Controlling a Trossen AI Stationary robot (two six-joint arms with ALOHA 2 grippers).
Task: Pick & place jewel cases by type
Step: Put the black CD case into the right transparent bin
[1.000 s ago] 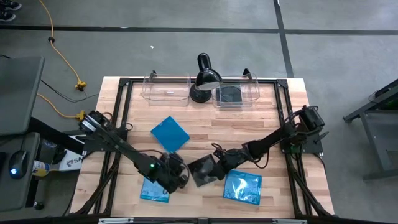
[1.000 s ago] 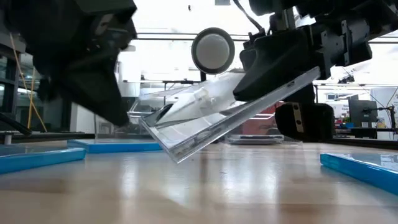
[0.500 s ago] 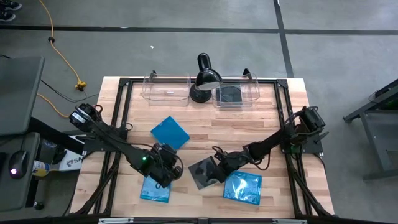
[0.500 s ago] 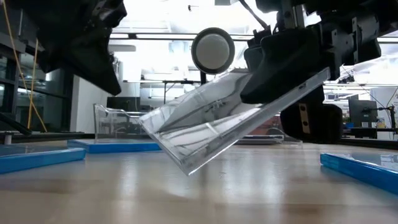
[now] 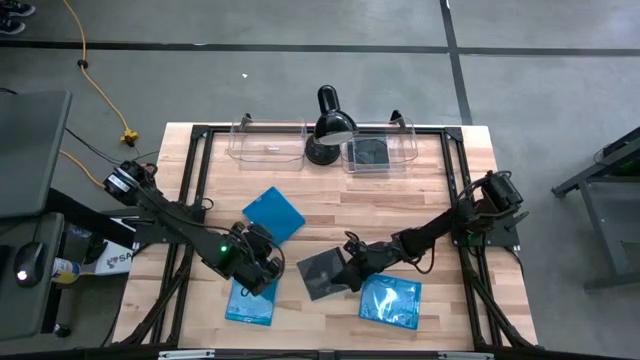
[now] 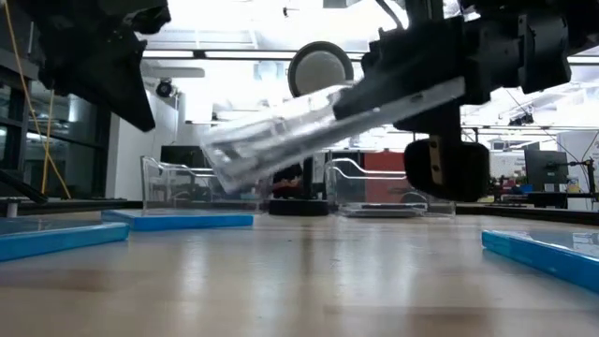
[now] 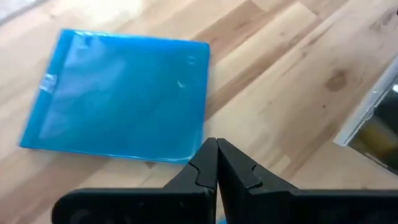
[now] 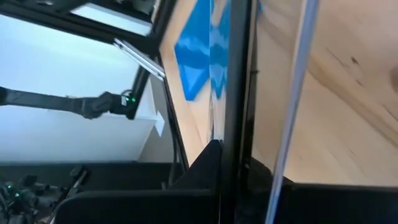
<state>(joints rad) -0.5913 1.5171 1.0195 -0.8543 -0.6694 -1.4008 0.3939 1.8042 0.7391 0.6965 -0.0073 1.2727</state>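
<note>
A pale wooden plank table (image 5: 400, 210) with a black metal frame carries thin, flat, square plastic cases. At the left, the left gripper (image 5: 262, 268) hangs low over the boards with its two dark fingers (image 7: 208, 168) pressed together on nothing. A glossy blue case (image 5: 249, 303) lies flat on the wood just in front of it, and a second blue case (image 5: 274, 215) lies flat just behind it, turned like a diamond; neither touches the fingers.

At the middle, a dark case (image 5: 322, 273) with a clear shiny front is up off the table, tilted, its far end lower in the low view. The right gripper (image 5: 351, 270) pinches it by its right edge, fingers closed on the thin plastic. The right wrist view shows the case edge-on between the fingers.

To the right of that, a third blue case (image 5: 390, 300) lies flat near the front edge, just in front of the right gripper and apart from it.

At the back edge stand two clear rectangular bins: the left bin (image 5: 267, 143) and the right bin (image 5: 380, 148), which holds a dark case (image 5: 371, 152) lying flat. A black lamp (image 5: 328, 125) with a round shade stands between them
</note>
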